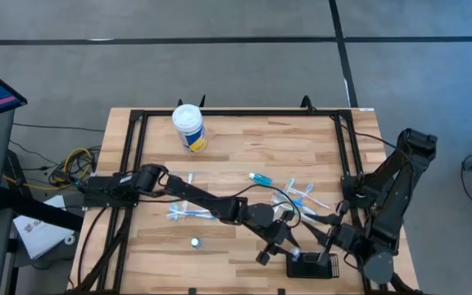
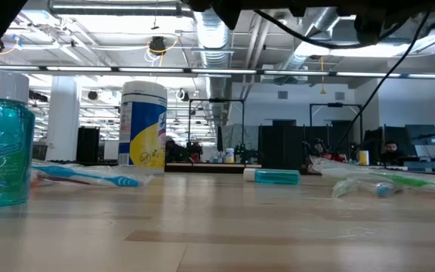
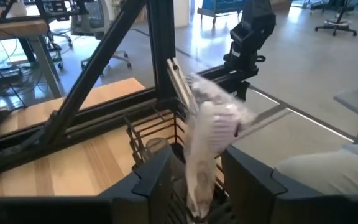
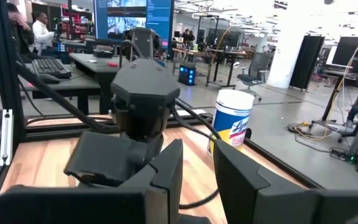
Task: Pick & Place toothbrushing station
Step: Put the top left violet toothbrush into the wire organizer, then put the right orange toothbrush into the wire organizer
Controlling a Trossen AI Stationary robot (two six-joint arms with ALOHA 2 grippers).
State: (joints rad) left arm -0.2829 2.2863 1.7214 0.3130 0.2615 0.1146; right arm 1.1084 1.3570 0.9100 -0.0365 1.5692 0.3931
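You are looking at the station point(image 1: 311, 266), a flat black rectangular holder lying at the near edge of the wooden counter point(image 1: 236, 135), far from the tub point(image 1: 189, 128), with its long axis running along that edge. In the left wrist view the station point(image 3: 157, 140) is showing thin dark upright ribs. Your left end effector point(image 1: 273, 247) is hanging just beside the station, on the tub's side; its fingers point(image 3: 151, 180) are standing apart, with a toothbrush point(image 3: 207, 146) in a crinkled clear wrapper rising between them, not visibly pinched. Your right end effector point(image 1: 328, 242) is reaching over the station's far-right end; it is slightly open. The tub is a smooth cylinder, white-lidded, yellow and blue.
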